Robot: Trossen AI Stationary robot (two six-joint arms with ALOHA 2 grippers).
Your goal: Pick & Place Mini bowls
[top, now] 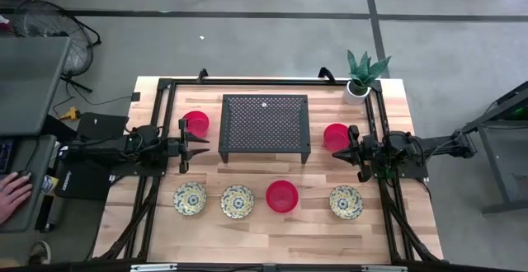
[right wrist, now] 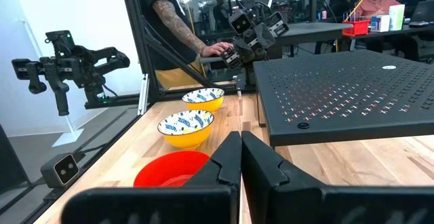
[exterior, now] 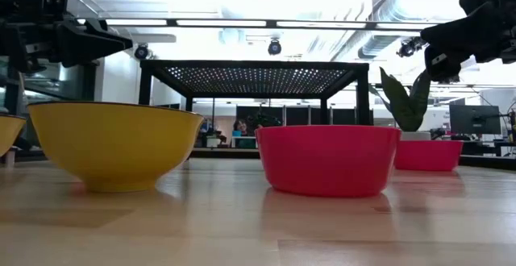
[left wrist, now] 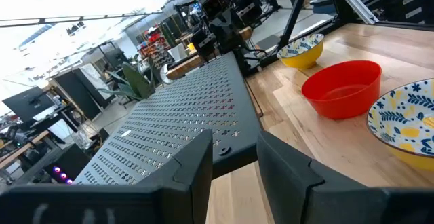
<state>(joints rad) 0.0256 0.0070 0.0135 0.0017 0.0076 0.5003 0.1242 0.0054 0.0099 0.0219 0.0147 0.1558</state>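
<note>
Six mini bowls point(top: 282, 195) lying on table point(top: 272, 239): four along 6 o'clock edge, red ones at 9 and 3 o'clock of black mesh stand point(top: 264, 124). Left gripper point(top: 195, 147) hovering, fingers parted, just beside 9 o'clock red bowl point(top: 195, 124). Right gripper point(top: 345, 151) hanging nearly closed, empty, beside 3 o'clock red bowl point(top: 336, 136). Risk, likely: descending finger clipping rim, tipping bowl against stand.

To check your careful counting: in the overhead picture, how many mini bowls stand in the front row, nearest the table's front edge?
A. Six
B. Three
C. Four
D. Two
C: the front row holds three patterned bowls and one red bowl; two more red bowls flank the black rack.
</note>
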